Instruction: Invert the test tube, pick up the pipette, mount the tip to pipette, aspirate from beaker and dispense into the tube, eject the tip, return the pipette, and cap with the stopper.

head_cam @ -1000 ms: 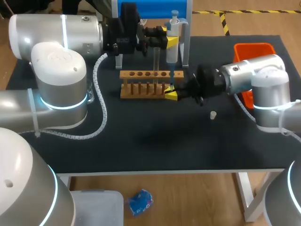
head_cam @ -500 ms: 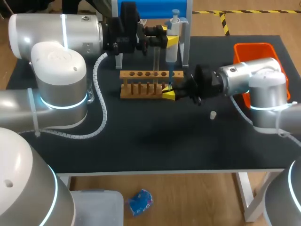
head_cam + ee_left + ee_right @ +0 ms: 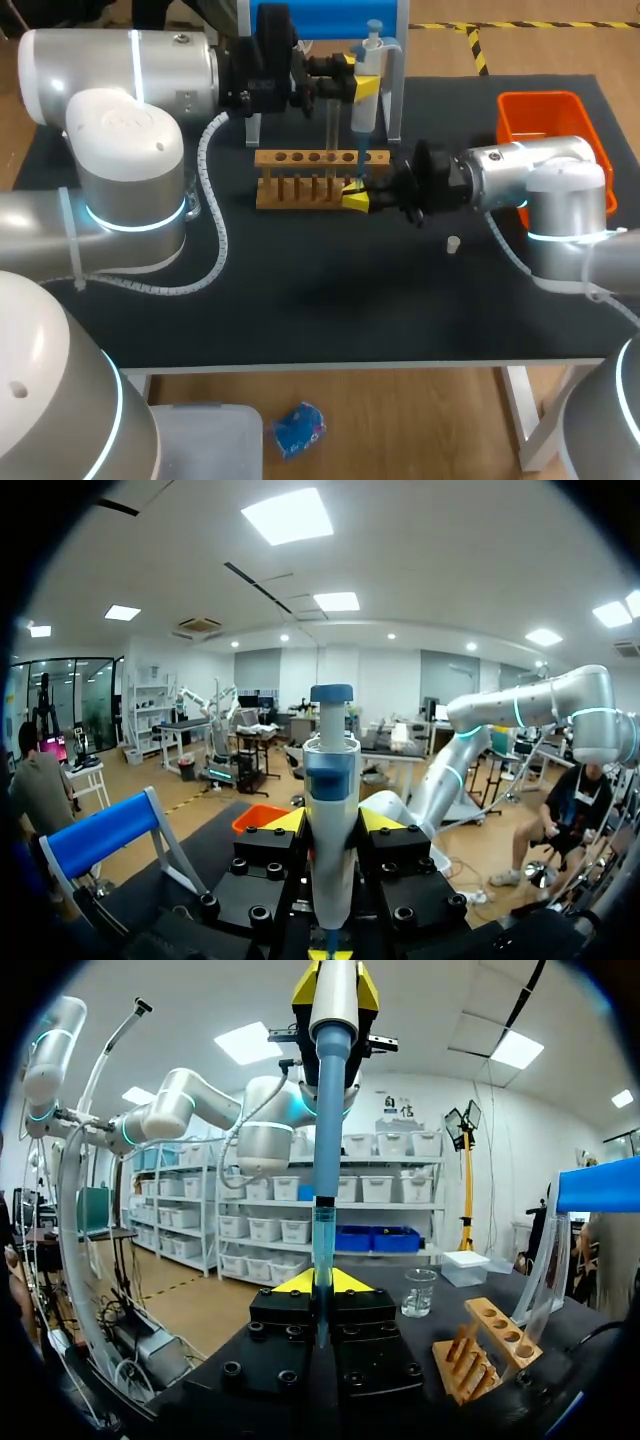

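My left gripper (image 3: 361, 80) is shut on the white pipette (image 3: 369, 60), holding it upright above the wooden rack (image 3: 300, 187); in the left wrist view the pipette (image 3: 330, 810) stands between the yellow tips. A long blue tip (image 3: 361, 165) hangs from the pipette's end. My right gripper (image 3: 357, 197) comes in from the right and is shut on that tip's lower end. In the right wrist view the tip (image 3: 326, 1140) runs from the pipette (image 3: 335, 1000) down between the fingers. A clear test tube (image 3: 332, 125) stands in the rack.
A small white stopper (image 3: 453, 243) lies on the black mat right of the rack. An orange bin (image 3: 540, 108) sits at the back right. The blue-topped pipette stand (image 3: 320, 20) is behind the rack. A beaker (image 3: 418, 1292) stands left of the rack (image 3: 475, 1355).
My right gripper has shifted slightly left, toward the rack and under the pipette, and its forearm has swung lower. The left arm and pipette have not moved.
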`<move>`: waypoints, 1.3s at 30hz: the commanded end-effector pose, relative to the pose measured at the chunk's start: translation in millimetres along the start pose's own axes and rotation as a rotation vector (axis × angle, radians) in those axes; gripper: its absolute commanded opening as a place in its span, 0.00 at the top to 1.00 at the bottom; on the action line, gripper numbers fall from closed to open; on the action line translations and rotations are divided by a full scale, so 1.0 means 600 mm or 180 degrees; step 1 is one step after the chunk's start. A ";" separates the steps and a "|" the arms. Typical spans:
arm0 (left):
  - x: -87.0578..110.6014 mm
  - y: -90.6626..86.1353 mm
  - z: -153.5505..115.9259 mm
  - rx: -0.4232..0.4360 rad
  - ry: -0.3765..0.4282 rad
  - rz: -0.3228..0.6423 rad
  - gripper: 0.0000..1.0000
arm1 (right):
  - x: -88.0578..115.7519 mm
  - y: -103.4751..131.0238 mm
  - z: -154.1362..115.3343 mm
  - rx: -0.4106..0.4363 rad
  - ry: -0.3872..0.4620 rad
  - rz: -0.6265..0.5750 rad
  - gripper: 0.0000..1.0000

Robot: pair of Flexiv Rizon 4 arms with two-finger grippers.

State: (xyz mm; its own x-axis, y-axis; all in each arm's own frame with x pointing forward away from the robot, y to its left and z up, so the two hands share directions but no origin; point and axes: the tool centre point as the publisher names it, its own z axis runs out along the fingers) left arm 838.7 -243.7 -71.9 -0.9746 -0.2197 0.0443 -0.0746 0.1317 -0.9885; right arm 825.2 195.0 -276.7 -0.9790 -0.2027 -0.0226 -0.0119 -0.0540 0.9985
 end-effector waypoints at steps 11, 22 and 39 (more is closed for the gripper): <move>0.000 0.002 0.000 -0.0008 0.0004 -0.0002 1.00 | -0.001 0.040 -0.003 -0.0049 -0.0067 -0.0159 1.00; 0.000 0.002 0.000 -0.0008 0.0004 -0.0002 1.00 | 0.007 0.059 -0.004 -0.0016 -0.0015 -0.0240 0.00; 0.000 0.002 0.000 -0.0008 0.0004 -0.0002 1.00 | 0.022 0.053 -0.040 0.0239 -0.0005 -0.0273 0.00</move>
State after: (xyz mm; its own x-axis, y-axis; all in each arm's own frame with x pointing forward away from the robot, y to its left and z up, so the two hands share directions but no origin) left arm 838.6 -243.7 -73.4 -0.9743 -0.2204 0.0455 -0.0764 0.1340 -0.9880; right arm 820.5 177.2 -248.7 -0.9734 -0.2027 -0.1065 -0.1061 -0.0132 0.9943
